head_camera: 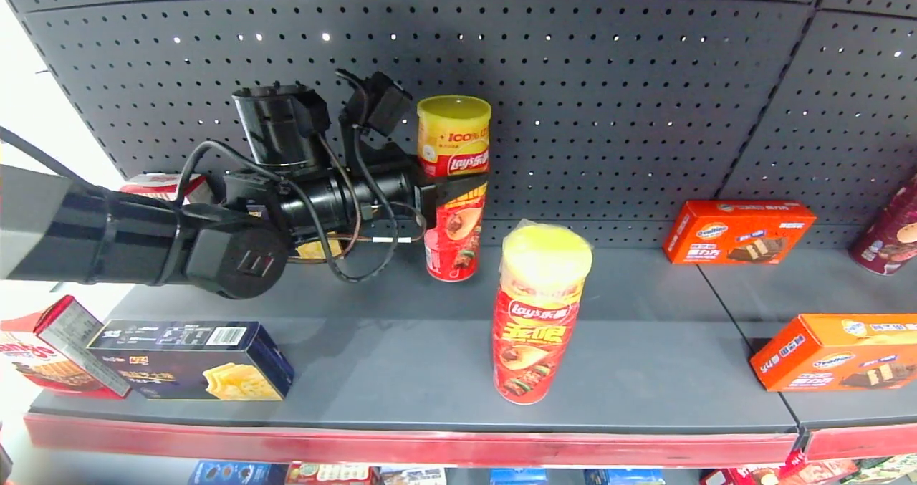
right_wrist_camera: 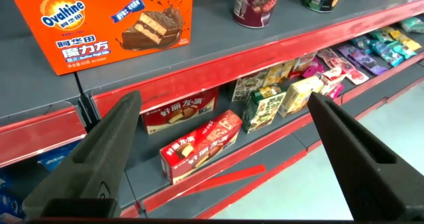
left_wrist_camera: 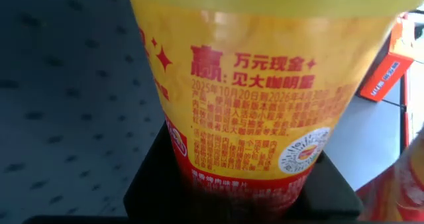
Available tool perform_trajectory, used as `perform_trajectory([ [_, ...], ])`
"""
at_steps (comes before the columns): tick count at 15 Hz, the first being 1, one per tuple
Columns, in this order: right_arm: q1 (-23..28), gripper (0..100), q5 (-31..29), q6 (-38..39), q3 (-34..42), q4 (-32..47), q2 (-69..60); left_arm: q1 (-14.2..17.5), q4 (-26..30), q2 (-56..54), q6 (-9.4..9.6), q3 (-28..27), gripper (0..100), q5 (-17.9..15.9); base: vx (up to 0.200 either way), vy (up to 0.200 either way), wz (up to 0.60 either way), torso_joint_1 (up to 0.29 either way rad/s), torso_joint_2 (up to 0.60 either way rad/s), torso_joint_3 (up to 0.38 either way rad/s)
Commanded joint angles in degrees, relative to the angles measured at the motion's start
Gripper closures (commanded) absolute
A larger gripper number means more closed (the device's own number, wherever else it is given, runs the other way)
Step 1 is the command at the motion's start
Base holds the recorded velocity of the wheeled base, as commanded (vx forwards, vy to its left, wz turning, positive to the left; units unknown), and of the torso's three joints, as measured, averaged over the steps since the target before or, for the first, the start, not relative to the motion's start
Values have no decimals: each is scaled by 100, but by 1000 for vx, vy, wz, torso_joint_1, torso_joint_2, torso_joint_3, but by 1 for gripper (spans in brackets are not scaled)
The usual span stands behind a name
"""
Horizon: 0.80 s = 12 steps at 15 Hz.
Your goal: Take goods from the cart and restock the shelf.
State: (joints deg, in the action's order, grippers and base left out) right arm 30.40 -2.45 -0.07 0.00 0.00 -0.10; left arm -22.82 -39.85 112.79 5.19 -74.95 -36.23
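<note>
A tall chips can (head_camera: 454,184) with a yellow top and a red lower half stands upright near the back of the grey shelf (head_camera: 401,356). My left gripper (head_camera: 458,188) is shut on its middle, coming in from the left. Whether its base rests on the shelf or hangs just above it I cannot tell. In the left wrist view the can (left_wrist_camera: 258,105) is close up, with the left gripper (left_wrist_camera: 245,197) clamped on either side of it. A second chips can (head_camera: 541,313) stands upright nearer the front, to the right. My right gripper (right_wrist_camera: 225,164) is open with nothing in it, before lower shelves.
Two orange boxes (head_camera: 738,231) (head_camera: 838,352) lie on the shelf's right side, beside a dark red can (head_camera: 888,231). A blue box (head_camera: 190,359) and a red box (head_camera: 50,349) lie at the front left. Perforated panel (head_camera: 609,112) behind. Several snack boxes (right_wrist_camera: 199,144) fill lower shelves.
</note>
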Motion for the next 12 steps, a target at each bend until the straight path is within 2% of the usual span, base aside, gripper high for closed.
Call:
perform_trajectory([
  [1, 1, 0, -1, -1, 0, 0, 10, -82, -5, 349, -1, -81, 100, 2, 0, 0, 0, 0, 0, 0],
  [12, 1, 0, -1, -1, 0, 0, 10, -152, 4, 1114, -27, -960, 100, 28, 0, 0, 0, 0, 0, 0],
])
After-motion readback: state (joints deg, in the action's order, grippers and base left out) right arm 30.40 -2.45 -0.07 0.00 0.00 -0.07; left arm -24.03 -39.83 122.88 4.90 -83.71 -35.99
